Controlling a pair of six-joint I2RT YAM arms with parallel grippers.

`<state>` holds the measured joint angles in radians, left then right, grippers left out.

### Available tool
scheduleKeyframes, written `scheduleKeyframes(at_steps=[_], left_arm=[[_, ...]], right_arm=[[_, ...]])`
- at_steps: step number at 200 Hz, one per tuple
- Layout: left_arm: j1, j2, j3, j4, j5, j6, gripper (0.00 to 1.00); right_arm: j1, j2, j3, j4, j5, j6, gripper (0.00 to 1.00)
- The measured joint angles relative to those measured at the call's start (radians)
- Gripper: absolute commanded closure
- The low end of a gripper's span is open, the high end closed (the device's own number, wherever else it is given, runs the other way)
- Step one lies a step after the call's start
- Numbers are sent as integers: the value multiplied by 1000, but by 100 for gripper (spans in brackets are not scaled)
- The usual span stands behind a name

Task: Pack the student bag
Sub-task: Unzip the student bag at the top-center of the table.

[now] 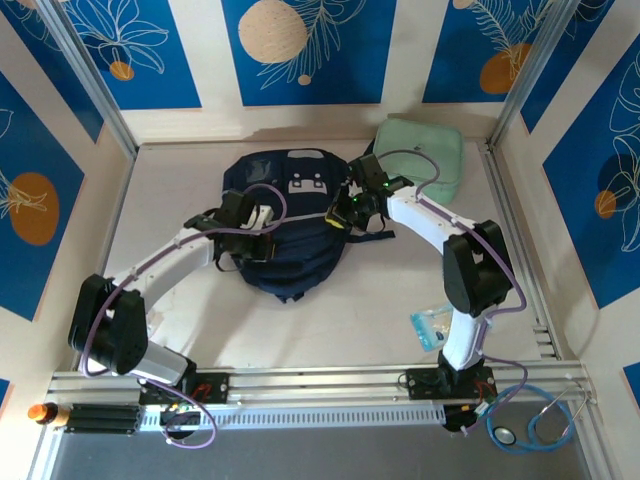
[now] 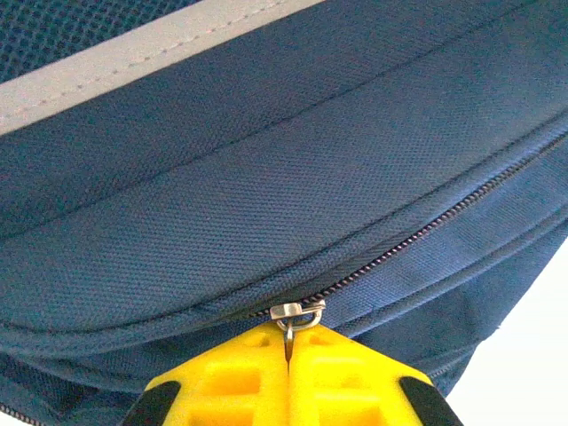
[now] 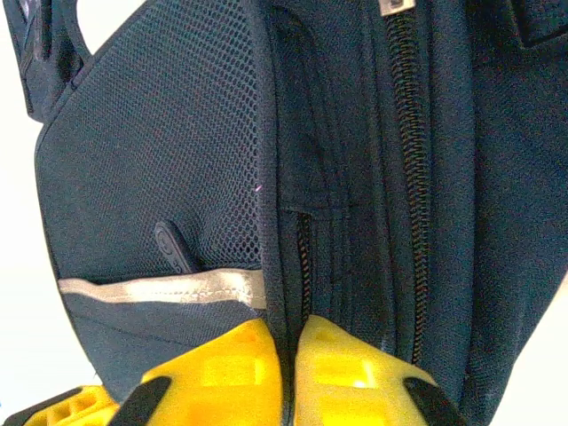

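The left end effector [image 2: 288, 359] pinches the zipper pull [image 2: 297, 312] while the right end effector [image 3: 288, 359] clamps the student bag [image 1: 290, 262], likely as bracing.

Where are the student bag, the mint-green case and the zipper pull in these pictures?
student bag [image 1: 300, 255]: top external view, on its navy lower body.
mint-green case [image 1: 430, 135]: top external view, on its upper face.
zipper pull [image 2: 297, 311]: left wrist view, on its metal slider.

The left arm [image 1: 150, 265] and right arm [image 1: 430, 220] I drive: white links, black joints [image 1: 475, 270], purple cables [image 1: 95, 340] alongside. Green lights [image 1: 357, 205] sit behind the right fingers [image 3: 355, 373]. Left fingers [image 2: 231, 382] and right alike: yellow moulded plastic, recessed square pockets, black corners outboard.
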<state>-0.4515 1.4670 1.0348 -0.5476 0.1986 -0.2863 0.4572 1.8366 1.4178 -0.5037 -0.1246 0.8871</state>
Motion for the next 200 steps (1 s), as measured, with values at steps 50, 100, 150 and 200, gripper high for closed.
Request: scheduleKeyframes(at_steps=[50,100,150,200], left_arm=[[-32,17,54,-17,84,-58,100],[-153,116,146,9,138,-126,100],[-196,179,180,38,150,-145,100],[-196,187,180,32,156,-147,100]], right_arm=[[4,-104,-102,16,121,39,42],[89,-259,-220,29,152,204,42],[138,-177,-233,77,129,293,56],[130,-153,-223,74,124,307,78]])
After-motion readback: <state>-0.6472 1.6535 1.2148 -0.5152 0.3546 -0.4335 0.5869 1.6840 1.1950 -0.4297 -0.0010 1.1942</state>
